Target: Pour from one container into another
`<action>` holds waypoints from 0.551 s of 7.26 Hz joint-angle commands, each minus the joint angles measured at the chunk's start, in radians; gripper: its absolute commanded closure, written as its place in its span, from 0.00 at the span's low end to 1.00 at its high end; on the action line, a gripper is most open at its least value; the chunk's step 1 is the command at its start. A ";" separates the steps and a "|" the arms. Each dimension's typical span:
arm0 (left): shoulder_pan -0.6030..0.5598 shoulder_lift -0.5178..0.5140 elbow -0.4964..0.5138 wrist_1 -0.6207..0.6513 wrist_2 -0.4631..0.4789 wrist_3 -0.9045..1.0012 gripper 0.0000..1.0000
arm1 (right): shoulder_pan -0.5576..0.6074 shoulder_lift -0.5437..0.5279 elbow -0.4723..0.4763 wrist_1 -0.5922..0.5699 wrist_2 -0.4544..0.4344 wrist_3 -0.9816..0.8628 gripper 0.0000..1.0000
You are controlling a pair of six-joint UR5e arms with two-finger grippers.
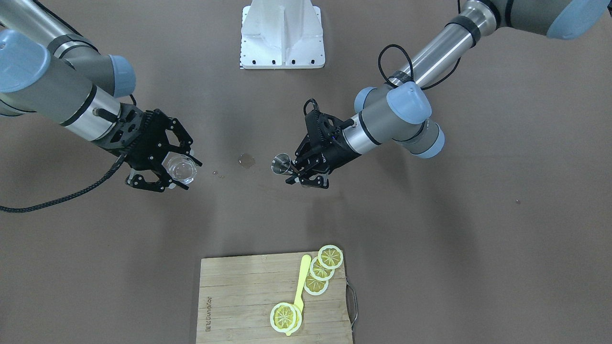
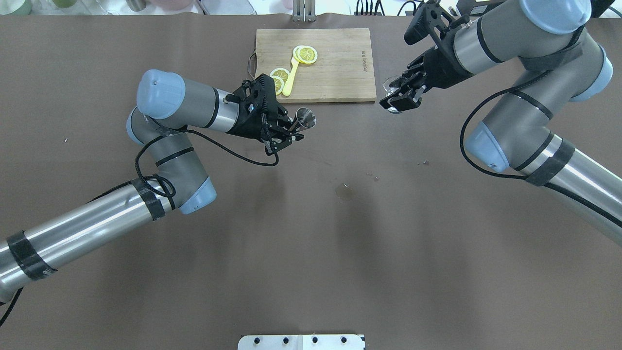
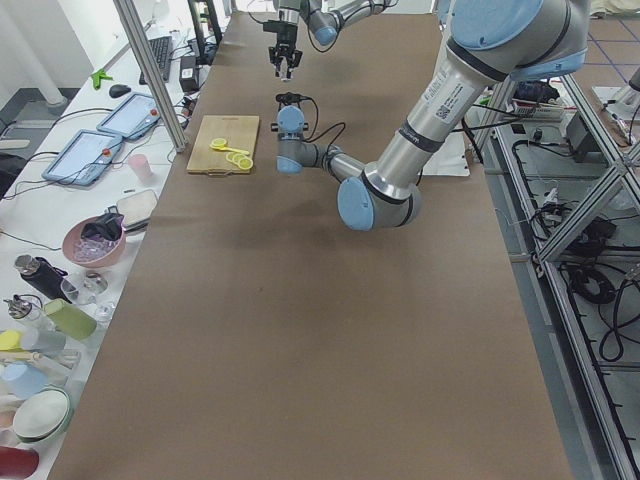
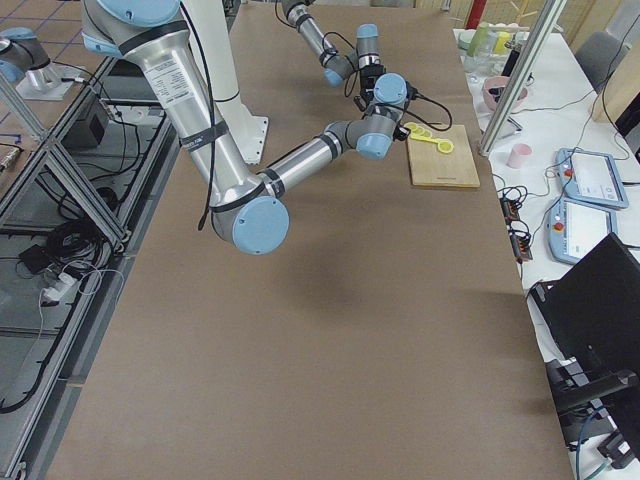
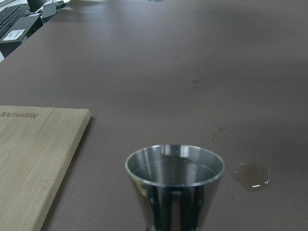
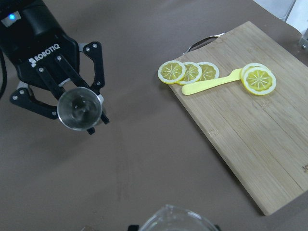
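My left gripper is shut on a steel jigger, held over the table near the cutting board's corner. In the left wrist view the jigger fills the lower middle with its open rim up. My right gripper is shut on a clear glass, just off the board's other corner. In the front-facing view the glass sits between the right gripper's fingers and the jigger in the left gripper, a wide gap apart. In the right wrist view the jigger's mouth faces the camera, and the glass rim is at the bottom edge.
A small puddle and a few drops lie on the brown table between the arms. The wooden cutting board carries lemon slices and a yellow spoon. The white robot base stands at the table's robot side.
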 commanded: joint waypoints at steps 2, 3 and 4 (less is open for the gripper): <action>0.002 -0.036 0.060 -0.054 0.007 0.003 1.00 | -0.053 0.053 0.067 -0.163 -0.013 -0.014 1.00; 0.003 -0.053 0.080 -0.062 0.010 0.003 1.00 | -0.071 0.078 0.067 -0.206 -0.023 -0.037 1.00; 0.009 -0.058 0.081 -0.063 0.036 0.002 1.00 | -0.091 0.113 0.065 -0.269 -0.063 -0.072 1.00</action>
